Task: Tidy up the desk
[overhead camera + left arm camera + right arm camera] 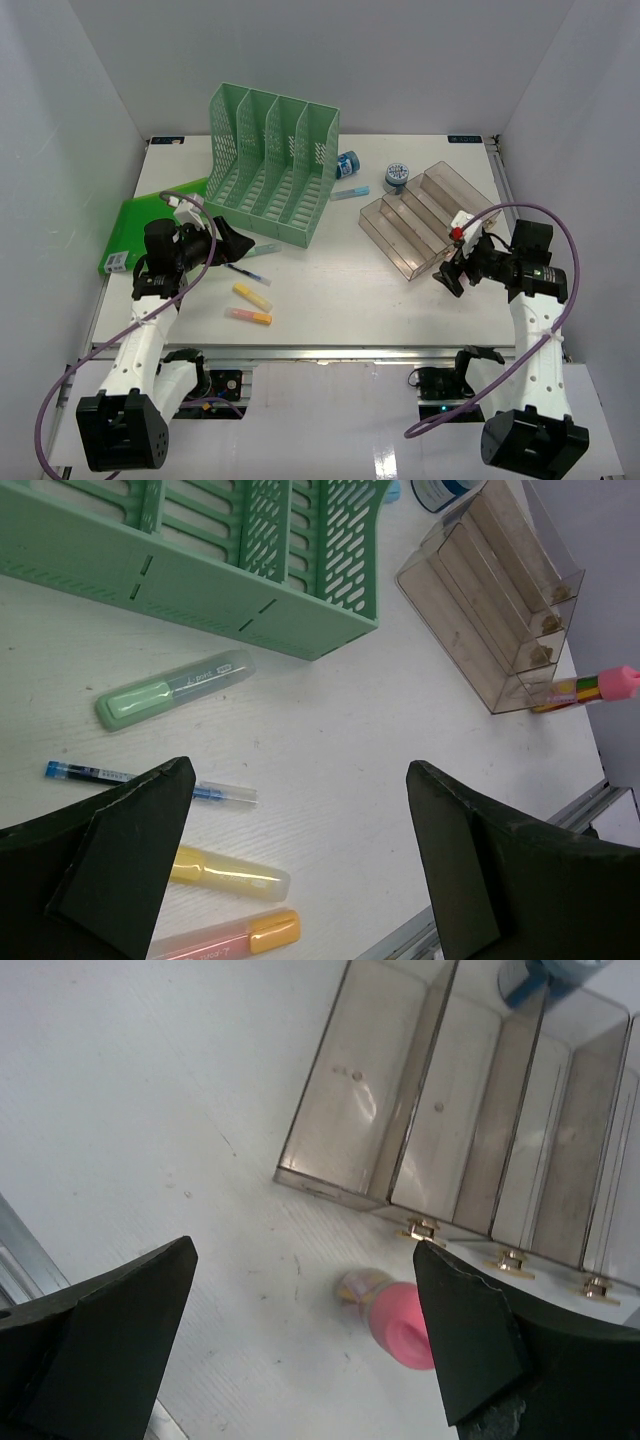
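The white desk point(340, 280) holds scattered stationery. My left gripper point(238, 244) is open and empty, hovering above the desk point(330, 730). Below it in the left wrist view lie a green highlighter point(172, 690), a blue pen point(150, 781), a yellow highlighter point(230, 872) and a pink highlighter with an orange cap point(240, 935). My right gripper point(449, 277) is open and empty. A pink-capped marker point(400, 1325) stands upright on the desk point(150, 1110) between its fingers, close to the right one. The left gripper point(300, 850) and right gripper point(305, 1335) both show wide gaps.
A green mesh file rack point(270, 165) lies at the back. A clear tiered tray point(425, 218) sits on the right, with the marker point(457, 234) beside it. A green folder point(140, 225) lies far left. Two blue jars point(396, 178) and a light blue highlighter point(350, 193) are behind.
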`<state>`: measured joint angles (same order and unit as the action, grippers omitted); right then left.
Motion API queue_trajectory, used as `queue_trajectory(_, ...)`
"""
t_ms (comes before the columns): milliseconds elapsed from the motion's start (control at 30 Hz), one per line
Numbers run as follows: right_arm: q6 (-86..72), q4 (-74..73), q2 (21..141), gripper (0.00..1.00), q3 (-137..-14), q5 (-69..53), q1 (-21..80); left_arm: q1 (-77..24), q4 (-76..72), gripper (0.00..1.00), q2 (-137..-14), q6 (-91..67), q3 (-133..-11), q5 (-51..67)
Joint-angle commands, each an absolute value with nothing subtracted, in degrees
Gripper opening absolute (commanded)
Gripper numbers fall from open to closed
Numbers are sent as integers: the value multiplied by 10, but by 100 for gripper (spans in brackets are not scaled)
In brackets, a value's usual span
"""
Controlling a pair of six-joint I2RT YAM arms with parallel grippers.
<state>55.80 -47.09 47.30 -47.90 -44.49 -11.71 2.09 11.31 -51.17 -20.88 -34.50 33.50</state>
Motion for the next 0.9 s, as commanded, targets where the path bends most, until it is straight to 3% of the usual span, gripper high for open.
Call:
queue_trajectory(0, 479, -459, 476, 96, -473, -346, -130, 21, 98, 98, -492, -212, -361, 358)
queue_trajectory(100, 350, -376, 466, 95, -445, -236, -130, 21, 92, 98, -484, -214, -360, 367)
queue_trajectory(333, 305, -343, 505, 95, -418, -232, -131, 21, 85, 98, -478, -218, -359, 379)
queue_trajectory(533, 274, -305, 525, 95, -412, -141, -131, 21, 84, 98, -473, -218, -358, 380)
queue_trajectory(867, 283, -295, 494, 96, -385, -212, -130, 21, 83, 98, -476, -218, -357, 382)
